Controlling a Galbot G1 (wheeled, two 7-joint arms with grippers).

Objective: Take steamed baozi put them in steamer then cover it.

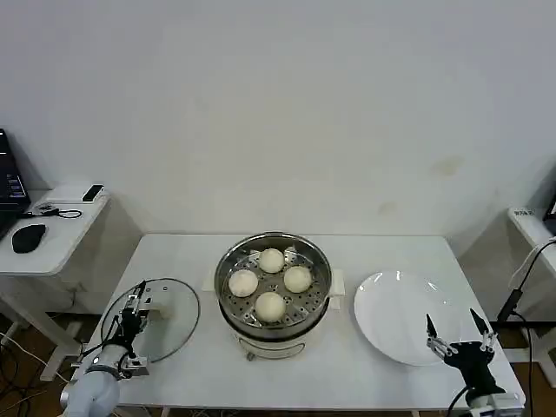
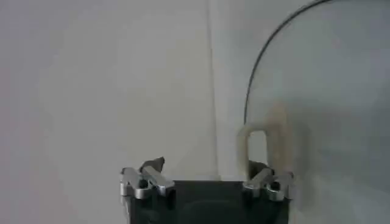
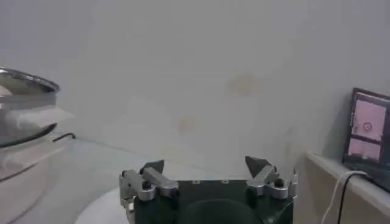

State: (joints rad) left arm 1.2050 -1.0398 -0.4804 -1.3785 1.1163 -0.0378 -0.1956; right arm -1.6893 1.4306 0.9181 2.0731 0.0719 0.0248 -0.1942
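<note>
All four baozi (image 1: 270,282) sit in the steamer (image 1: 319,261), so it's lid time: left gripper (image 1: 132,319), spread wide, must clamp the cover (image 1: 169,317) handle; right gripper (image 1: 460,337) waits open by the plate (image 1: 395,313).

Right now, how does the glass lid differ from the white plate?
The lid is clear glass with a dark rim and a cream bar handle; the plate is opaque white and has no handle. The lid lies left of the steamer, with the left gripper over its handle; the plate lies to the right, with the open right gripper at its near edge. Both are round and rest flat on the table.
</note>
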